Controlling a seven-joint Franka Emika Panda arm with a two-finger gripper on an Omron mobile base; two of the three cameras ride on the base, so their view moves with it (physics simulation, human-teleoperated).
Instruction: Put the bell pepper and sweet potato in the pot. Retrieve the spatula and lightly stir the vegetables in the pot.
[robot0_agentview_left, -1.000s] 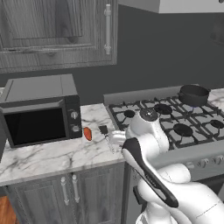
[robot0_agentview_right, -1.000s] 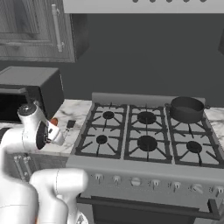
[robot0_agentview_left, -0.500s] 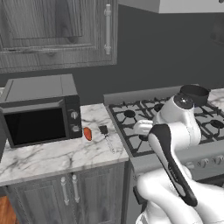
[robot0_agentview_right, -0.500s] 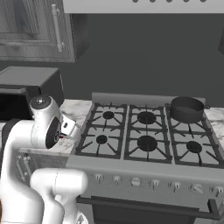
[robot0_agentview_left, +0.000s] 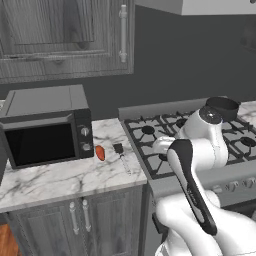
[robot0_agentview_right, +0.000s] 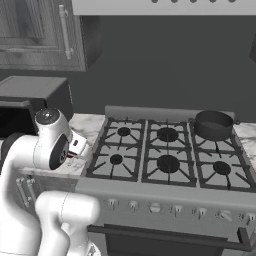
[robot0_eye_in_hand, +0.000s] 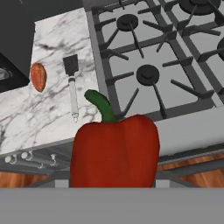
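- A simulated kitchen is showing in the left base view: a marble worktop (robot0_agentview_left: 60, 175) is running beside a gas stove (robot0_agentview_left: 165, 145), with grey cupboards (robot0_agentview_left: 65, 35) hanging above.
- A microwave (robot0_agentview_left: 45, 127) is sitting on the worktop at the left; the sweet potato (robot0_agentview_left: 100, 153) is lying just beside its front right corner.
- The spatula (robot0_agentview_left: 121, 156) is lying near the sweet potato, its black head pointing toward the wall and its pale handle toward the worktop's front edge.
- The pot (robot0_agentview_left: 222, 106) is standing on a rear burner at the far right, partly behind the white arm.
- In the right base view, the pot (robot0_agentview_right: 213, 124) is sitting on the rear right burner of the stove (robot0_agentview_right: 165, 160), well apart from the arm at the left.
- In the hand view, the bell pepper (robot0_eye_in_hand: 116, 153) is filling the lower middle, stem up, hanging over the stove's front edge.
- The pincer is grasping the bell pepper, though its fingertips are hidden behind it.
- Also there, the sweet potato (robot0_eye_in_hand: 38, 76) and the spatula (robot0_eye_in_hand: 72, 85) are lying apart on the worktop (robot0_eye_in_hand: 52, 109).
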